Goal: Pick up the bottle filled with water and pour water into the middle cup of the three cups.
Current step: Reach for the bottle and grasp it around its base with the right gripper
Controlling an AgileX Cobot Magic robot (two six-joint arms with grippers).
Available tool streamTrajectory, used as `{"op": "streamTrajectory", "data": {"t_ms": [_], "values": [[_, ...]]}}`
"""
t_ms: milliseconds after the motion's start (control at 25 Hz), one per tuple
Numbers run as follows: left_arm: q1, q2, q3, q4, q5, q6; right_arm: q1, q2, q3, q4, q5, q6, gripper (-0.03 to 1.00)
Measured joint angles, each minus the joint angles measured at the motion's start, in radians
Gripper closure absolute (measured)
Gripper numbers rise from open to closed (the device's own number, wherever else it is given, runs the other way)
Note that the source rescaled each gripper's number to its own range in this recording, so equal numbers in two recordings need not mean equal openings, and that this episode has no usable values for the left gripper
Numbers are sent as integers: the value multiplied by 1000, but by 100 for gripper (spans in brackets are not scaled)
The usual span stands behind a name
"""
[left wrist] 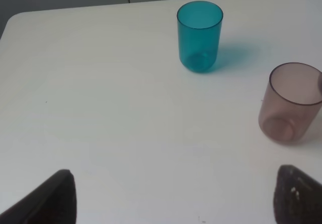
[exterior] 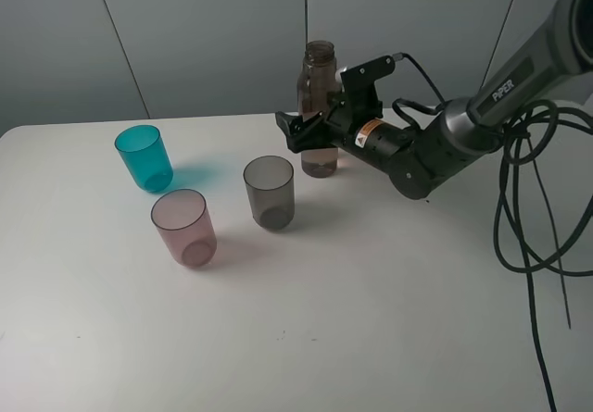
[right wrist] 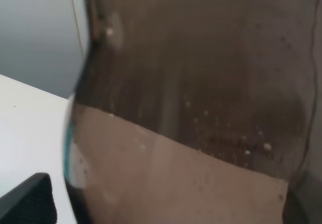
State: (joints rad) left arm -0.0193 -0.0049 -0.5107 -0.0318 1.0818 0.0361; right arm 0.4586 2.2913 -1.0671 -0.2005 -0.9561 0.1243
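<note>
Spread right fingers (right wrist: 27,201) flank the bottle (right wrist: 191,108), one visibly clear

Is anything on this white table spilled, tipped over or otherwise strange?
Nothing stands out. The teal plastic tumbler, the pale pink tumbler and the smoky grey tumbler stand upright, as does the tall brown-grey plastic bottle; no spill shows on the table.

Bottle (exterior: 318,79) upright, right gripper (exterior: 306,132) at its midsection, contact unclear. Grey cup (exterior: 270,192) at bottle's 7 o'clock; pink cup (exterior: 184,228) at grey's 8; teal cup (exterior: 145,157) at pink's 11.
</note>
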Motion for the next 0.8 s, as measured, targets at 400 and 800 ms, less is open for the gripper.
{"op": "streamTrajectory", "data": {"t_ms": [400,800], "values": [[0,0,0,2,0,0,0,16,-11,-21,-10,9,-3],[0,0,0,2,0,0,-2,16,-13,-16,-34,9,73]]}}
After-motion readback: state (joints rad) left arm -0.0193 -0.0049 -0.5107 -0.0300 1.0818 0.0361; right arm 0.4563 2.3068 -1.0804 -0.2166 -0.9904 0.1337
